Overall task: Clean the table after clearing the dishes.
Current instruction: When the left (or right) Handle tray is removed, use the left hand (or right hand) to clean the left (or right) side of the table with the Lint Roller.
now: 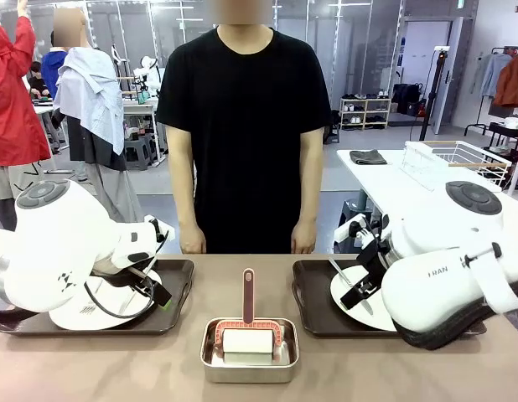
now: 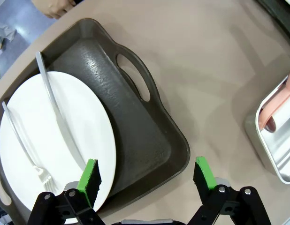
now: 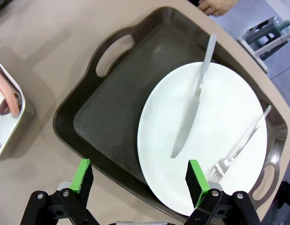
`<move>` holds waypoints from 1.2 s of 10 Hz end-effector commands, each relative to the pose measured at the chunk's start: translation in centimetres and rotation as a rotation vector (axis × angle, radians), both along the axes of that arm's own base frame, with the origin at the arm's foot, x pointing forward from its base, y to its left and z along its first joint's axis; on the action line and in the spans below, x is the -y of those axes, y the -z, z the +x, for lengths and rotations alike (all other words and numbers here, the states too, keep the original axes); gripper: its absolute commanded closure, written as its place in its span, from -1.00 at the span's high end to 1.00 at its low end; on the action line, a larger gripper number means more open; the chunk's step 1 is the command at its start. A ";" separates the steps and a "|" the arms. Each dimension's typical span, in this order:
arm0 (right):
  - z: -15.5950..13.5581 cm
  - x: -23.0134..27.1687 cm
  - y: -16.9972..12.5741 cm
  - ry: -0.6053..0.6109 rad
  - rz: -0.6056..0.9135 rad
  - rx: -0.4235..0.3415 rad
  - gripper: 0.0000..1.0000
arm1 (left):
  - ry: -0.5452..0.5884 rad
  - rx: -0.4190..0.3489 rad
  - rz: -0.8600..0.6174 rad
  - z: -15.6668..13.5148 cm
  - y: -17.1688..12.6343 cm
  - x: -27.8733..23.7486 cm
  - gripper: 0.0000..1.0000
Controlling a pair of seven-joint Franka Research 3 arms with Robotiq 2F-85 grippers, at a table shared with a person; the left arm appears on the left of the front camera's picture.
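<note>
Both sets of dishes sit on the counter point(image 1: 251, 268). The left tray point(image 2: 135, 136) carries a white plate point(image 2: 56, 136) with a knife point(image 2: 58, 117) and a fork point(image 2: 23, 140) lying on it. The right tray point(image 3: 112, 117) holds its own plate point(image 3: 206, 136), knife point(image 3: 194, 103) and fork point(image 3: 243, 140). Nothing is cleared yet, so by my reading the job is in its first stage, the approach to the trays.

The left gripper point(image 2: 147, 171) hovers over the near corner of its tray, fingers point(image 2: 91, 176) spread wide and empty, one pad above the plate's rim and the other above bare counter past the tray's edge. The right gripper point(image 3: 140, 176) hangs the same way, fingers point(image 3: 196, 180) wide apart and holding nothing, spanning the tray's near wall and the plate's edge.

The next move likely calls for each arm to drop onto a tray wall or handle, close firmly, and lift level so the loose cutlery does not slide.

Between the trays stands a steel pan point(image 1: 209, 368) with a roller point(image 1: 248, 295) in it. A person point(image 1: 242, 126) waits at the far side.
</note>
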State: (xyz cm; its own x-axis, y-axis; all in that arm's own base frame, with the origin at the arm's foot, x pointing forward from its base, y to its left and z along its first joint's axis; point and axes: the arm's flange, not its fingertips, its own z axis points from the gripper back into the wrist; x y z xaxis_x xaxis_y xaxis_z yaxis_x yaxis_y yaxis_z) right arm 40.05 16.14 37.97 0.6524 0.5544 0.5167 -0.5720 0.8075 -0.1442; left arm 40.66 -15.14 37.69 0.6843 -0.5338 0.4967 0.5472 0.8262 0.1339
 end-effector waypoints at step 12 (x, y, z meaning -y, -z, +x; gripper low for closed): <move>4.9 9.2 -6.0 -0.103 1.043 -0.581 1.00 | 0.112 -0.528 -1.103 4.9 -3.2 -12.4 1.00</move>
